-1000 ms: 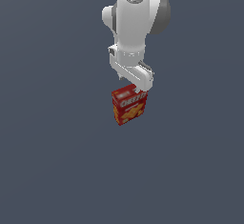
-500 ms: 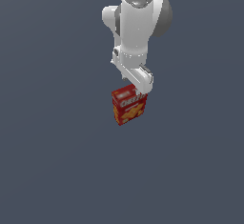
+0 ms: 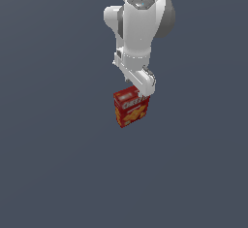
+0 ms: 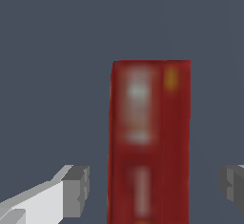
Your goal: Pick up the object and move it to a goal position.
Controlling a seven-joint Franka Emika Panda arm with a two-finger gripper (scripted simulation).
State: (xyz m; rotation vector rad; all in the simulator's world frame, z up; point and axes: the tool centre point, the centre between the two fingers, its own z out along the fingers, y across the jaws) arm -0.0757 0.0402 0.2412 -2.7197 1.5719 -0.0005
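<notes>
Pincer (image 4: 152, 187) open astride cracker box (image 3: 131, 107) — lettering blurred.

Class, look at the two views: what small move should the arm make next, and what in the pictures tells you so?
Probably lower a little further, then close. In the wrist view the gripper is open, its fingers standing either side of the red cracker box with gaps showing, so nothing is gripped yet. The exterior view shows the arm right above the box.
</notes>
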